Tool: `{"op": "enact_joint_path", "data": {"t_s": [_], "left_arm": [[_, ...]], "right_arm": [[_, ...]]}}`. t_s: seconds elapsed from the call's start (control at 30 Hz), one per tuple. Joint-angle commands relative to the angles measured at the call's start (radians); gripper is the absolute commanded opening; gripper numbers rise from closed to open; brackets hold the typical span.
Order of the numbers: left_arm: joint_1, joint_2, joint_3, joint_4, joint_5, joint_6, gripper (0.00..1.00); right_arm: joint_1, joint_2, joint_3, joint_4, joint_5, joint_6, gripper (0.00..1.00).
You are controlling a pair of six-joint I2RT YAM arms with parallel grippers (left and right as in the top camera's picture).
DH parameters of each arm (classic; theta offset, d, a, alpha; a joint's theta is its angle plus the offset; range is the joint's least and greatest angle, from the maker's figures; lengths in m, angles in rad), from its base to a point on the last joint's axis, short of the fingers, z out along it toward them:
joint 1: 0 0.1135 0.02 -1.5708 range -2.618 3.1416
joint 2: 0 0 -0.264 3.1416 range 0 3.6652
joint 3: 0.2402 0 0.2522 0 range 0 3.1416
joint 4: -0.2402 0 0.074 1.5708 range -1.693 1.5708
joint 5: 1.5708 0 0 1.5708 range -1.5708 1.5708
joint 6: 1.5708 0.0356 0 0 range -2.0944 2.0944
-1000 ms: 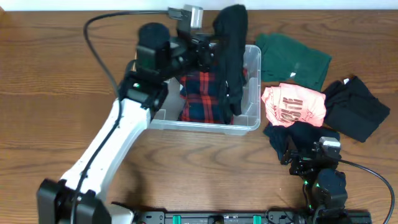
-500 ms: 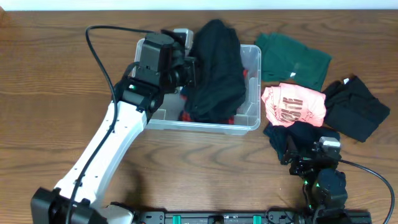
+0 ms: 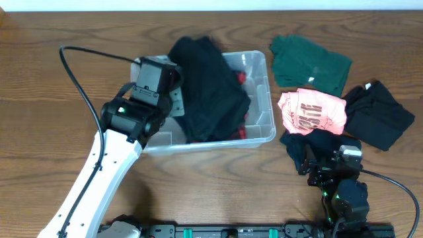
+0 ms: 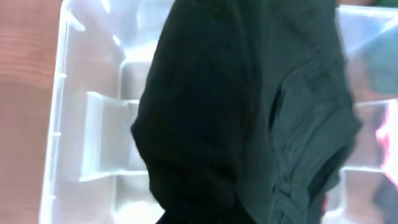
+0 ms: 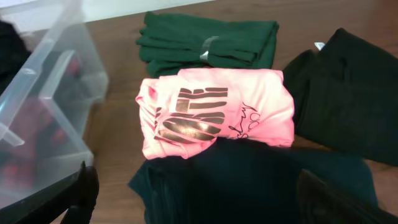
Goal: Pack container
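Brown table (image 3: 53, 79) shows open wood left of and in front of the container (image 3: 264, 129), which sits askew at centre with a black garment (image 3: 208, 92) heaped inside, its right rim just beside a pink shirt (image 3: 310, 111). Our left gripper (image 3: 176, 102) meets the garment's left edge; we cannot tell whether it grips. Our right gripper (image 5: 199, 193) rests spread wide, holding nothing, over a navy garment (image 5: 249, 180).

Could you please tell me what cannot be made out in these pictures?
1. Left claw's grip: overhead and left wrist, black garment covers it.
2. Plaid garment: overhead, mostly under the black one.
3. Pink shirt print: right wrist, folds cut the words off.
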Motion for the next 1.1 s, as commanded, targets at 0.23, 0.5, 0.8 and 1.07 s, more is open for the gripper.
{"op": "enact_joint_path", "data": {"t_s": [0.23,0.5,0.8,1.07], "left_arm": [[0.0,-0.005,0.016,-0.067,-0.03,-0.067,0.06],[0.0,-0.023,0.021,-0.068,-0.1,0.097,0.52],[0.013,-0.053,0.03,0.093,-0.146,0.293,0.98],[0.181,0.05,0.03,0.185,0.039,0.441,0.98]], "right_arm": [[0.007,-0.005,-0.003,0.0,0.006,0.013,0.99],[0.007,-0.005,-0.003,0.0,0.006,0.013,0.99],[0.007,-0.005,-0.003,0.0,0.006,0.013,0.99],[0.007,-0.005,-0.003,0.0,0.006,0.013,0.99]]}}
